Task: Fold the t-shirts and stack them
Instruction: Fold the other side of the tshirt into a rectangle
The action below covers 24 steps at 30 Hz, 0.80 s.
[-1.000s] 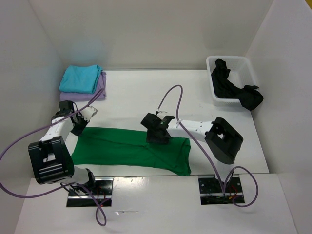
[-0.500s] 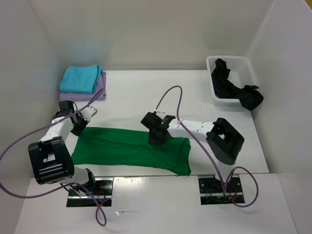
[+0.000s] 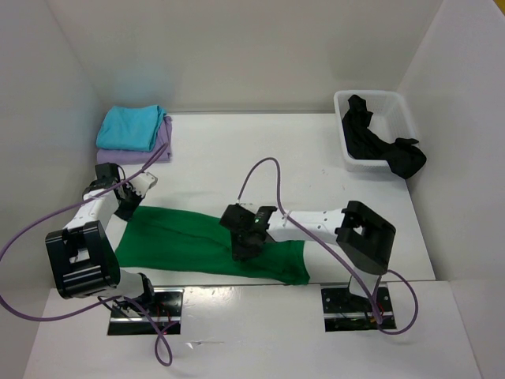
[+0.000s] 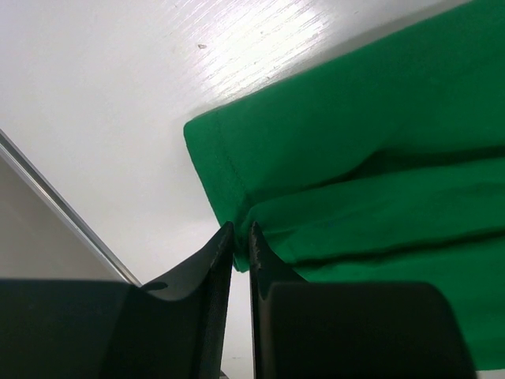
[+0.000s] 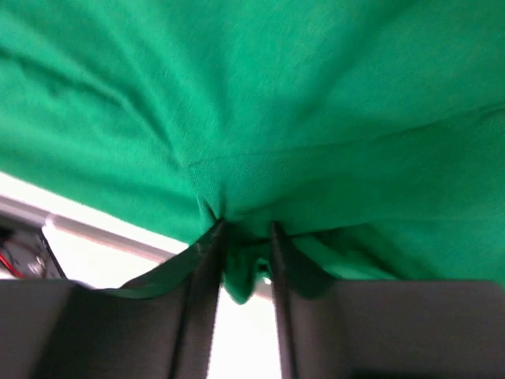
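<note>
T-shirts: four, namely green (image 3: 189,241), turquoise (image 3: 132,126), lavender (image 3: 162,144), black (image 3: 387,150). Bin (image 3: 377,94): one. Arms (image 3: 93,207) (image 3: 316,223): two.

Bare table (image 3: 252,150) is lying open across the middle. The turquoise shirt (image 3: 130,126) on the lavender shirt (image 3: 163,142) is blocking the far left corner, and the white bin (image 3: 342,134) is blocking the far right corner. The green shirt (image 3: 177,241), left arm (image 3: 93,207) and right arm (image 3: 316,223) are crowding the near edge.

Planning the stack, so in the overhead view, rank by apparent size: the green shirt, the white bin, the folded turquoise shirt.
Largest: green shirt, spread out.
Then white bin.
Smallest: turquoise shirt, folded, much smaller than the bin.
</note>
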Each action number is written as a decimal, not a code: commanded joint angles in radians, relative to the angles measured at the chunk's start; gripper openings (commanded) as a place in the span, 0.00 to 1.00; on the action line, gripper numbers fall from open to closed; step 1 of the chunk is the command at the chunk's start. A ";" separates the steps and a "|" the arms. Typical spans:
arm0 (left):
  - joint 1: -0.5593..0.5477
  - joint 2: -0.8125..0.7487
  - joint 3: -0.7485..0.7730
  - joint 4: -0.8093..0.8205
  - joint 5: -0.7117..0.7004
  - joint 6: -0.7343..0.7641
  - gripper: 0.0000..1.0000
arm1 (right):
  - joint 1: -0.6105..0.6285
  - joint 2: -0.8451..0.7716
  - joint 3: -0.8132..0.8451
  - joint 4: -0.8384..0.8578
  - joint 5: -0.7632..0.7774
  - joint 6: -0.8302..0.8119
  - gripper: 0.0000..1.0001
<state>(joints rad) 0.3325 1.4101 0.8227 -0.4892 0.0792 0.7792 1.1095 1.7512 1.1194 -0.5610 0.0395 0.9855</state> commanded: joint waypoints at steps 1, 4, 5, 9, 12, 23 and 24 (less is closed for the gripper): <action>0.003 -0.026 0.000 0.011 0.002 -0.001 0.20 | 0.039 -0.027 0.030 -0.026 -0.013 0.005 0.40; 0.003 -0.026 0.000 0.011 0.002 -0.001 0.20 | 0.062 -0.074 0.030 -0.036 -0.013 0.015 0.46; 0.003 -0.026 0.000 0.011 0.002 -0.001 0.20 | 0.062 -0.085 0.030 -0.036 -0.029 0.015 0.46; 0.003 -0.036 0.000 0.002 -0.030 0.008 0.22 | 0.062 -0.140 0.008 -0.072 -0.055 0.054 0.46; 0.003 -0.045 0.000 -0.029 -0.045 0.031 0.29 | 0.062 -0.228 -0.016 -0.160 0.041 0.134 0.45; 0.079 -0.108 0.087 -0.278 -0.041 0.092 0.56 | -0.437 -0.726 -0.355 -0.192 0.229 0.268 0.60; 0.089 -0.108 0.102 -0.311 -0.041 0.104 0.60 | -0.485 -0.726 -0.356 -0.151 0.214 0.231 0.60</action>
<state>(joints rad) 0.3927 1.3430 0.8551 -0.6777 0.0055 0.8417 0.7288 1.0325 0.7925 -0.7624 0.2161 1.2846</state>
